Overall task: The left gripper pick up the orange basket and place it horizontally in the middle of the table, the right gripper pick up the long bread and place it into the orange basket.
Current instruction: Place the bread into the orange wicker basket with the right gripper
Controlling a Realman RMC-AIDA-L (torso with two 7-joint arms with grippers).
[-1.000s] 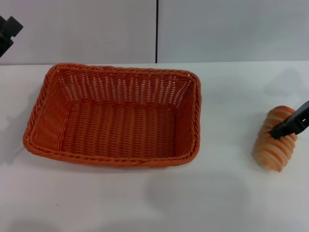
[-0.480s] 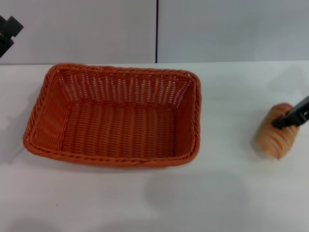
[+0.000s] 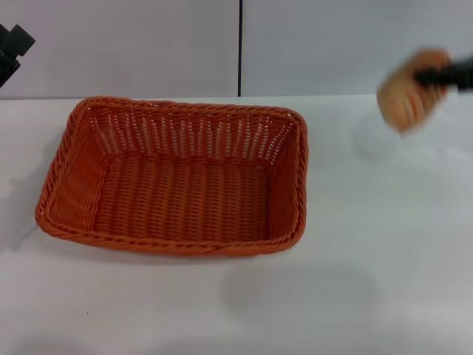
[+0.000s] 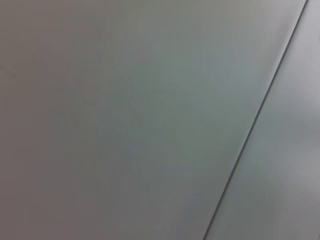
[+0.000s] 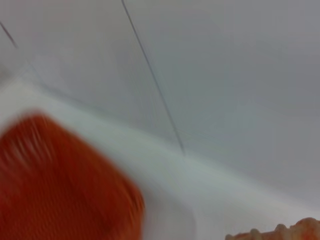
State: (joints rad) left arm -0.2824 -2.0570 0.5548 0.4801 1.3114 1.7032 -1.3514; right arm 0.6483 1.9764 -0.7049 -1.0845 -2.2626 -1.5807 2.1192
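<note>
The orange basket [image 3: 177, 177] lies lengthwise across the middle of the white table [image 3: 369, 281], open side up and with nothing in it. The long bread [image 3: 408, 92] hangs blurred in the air at the far right, well above the table, with my right gripper [image 3: 432, 76] shut on it. A corner of that bread [image 5: 280, 232] and a blurred piece of the basket [image 5: 55, 185] show in the right wrist view. My left gripper [image 3: 11, 48] is lifted at the upper left edge, away from the basket; its fingers cannot be made out.
A grey wall with a dark vertical seam [image 3: 240, 48] stands behind the table. The left wrist view shows only that wall and a seam [image 4: 260, 115]. Bare tabletop lies in front of the basket and to its right.
The right gripper has lifted the long bread off the table at the right and carried it up and slightly back. The basket and the left arm have stayed put.
</note>
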